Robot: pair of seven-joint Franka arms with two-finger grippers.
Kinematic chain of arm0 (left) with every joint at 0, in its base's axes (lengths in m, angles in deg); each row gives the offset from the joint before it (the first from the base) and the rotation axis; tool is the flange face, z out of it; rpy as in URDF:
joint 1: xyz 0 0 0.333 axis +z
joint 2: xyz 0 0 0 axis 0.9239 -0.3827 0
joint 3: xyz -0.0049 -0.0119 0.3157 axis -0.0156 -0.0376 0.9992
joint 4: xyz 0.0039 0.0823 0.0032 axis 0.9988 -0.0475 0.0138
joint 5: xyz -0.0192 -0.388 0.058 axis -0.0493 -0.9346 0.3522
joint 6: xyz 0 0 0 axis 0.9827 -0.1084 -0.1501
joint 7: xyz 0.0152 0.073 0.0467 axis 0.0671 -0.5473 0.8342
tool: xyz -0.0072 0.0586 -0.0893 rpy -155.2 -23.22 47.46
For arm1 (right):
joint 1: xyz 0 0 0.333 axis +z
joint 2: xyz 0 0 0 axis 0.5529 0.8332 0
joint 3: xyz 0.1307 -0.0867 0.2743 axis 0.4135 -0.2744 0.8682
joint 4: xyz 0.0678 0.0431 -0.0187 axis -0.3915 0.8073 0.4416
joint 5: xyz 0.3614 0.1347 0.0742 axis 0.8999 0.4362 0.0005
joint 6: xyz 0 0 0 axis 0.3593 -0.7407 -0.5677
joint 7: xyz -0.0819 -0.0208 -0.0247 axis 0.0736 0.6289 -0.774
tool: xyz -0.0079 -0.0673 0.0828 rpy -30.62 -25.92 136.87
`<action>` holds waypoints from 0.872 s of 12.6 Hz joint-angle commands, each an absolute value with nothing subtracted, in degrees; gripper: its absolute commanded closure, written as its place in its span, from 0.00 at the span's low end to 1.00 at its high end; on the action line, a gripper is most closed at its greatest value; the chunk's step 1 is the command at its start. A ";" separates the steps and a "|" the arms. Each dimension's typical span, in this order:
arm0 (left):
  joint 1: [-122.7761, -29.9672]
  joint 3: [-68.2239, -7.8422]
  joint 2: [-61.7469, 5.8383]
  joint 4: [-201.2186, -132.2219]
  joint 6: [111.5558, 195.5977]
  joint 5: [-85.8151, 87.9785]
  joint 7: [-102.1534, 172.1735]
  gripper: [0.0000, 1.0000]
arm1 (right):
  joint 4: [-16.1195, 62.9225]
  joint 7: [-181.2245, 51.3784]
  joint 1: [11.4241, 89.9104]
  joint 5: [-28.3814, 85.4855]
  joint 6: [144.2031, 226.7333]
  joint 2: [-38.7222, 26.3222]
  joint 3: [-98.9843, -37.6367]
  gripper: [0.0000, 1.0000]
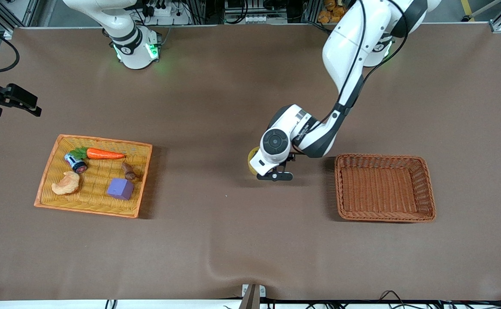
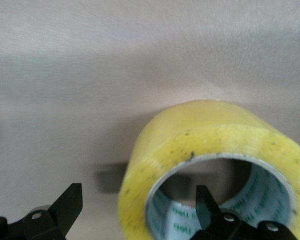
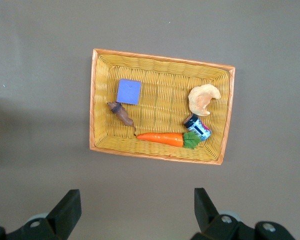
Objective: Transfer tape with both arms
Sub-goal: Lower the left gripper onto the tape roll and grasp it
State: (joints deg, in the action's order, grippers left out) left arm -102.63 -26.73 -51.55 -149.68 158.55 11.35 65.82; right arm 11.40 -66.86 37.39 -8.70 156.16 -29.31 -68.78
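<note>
Tape (image 1: 252, 159): on the table (image 1: 216, 240), mid-table, between the two baskets. Empty basket (image 1: 385, 214): toward the left arm's end from the tape. Tray basket (image 1: 53, 171): toward the right arm's end from the tape; in it a carrot (image 1: 104, 153), cube (image 1: 121, 189), croissant (image 1: 66, 183).

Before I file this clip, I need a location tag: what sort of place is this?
Most likely a robotics lab bench, not a home or shop: two white arms bolted along a brown-covered table, aluminium framing and cables at its edge, and toy props such as a carrot in a yellow basket.
</note>
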 commanded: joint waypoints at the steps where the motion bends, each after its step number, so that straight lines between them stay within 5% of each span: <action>1: -103.53 -25.25 -52.87 -148.13 163.38 14.45 66.97 0.24 | 9.72 -64.59 34.80 -9.87 155.37 -28.43 -68.05 0.00; 2: -103.18 -25.16 -52.35 -148.13 163.68 14.64 66.79 0.99 | 9.63 -65.03 34.80 -9.70 155.37 -28.26 -68.05 0.00; 11: -103.27 -25.16 -47.44 -148.22 159.04 15.00 74.42 1.00 | 7.27 -65.30 34.97 -9.17 154.84 -28.26 -67.96 0.00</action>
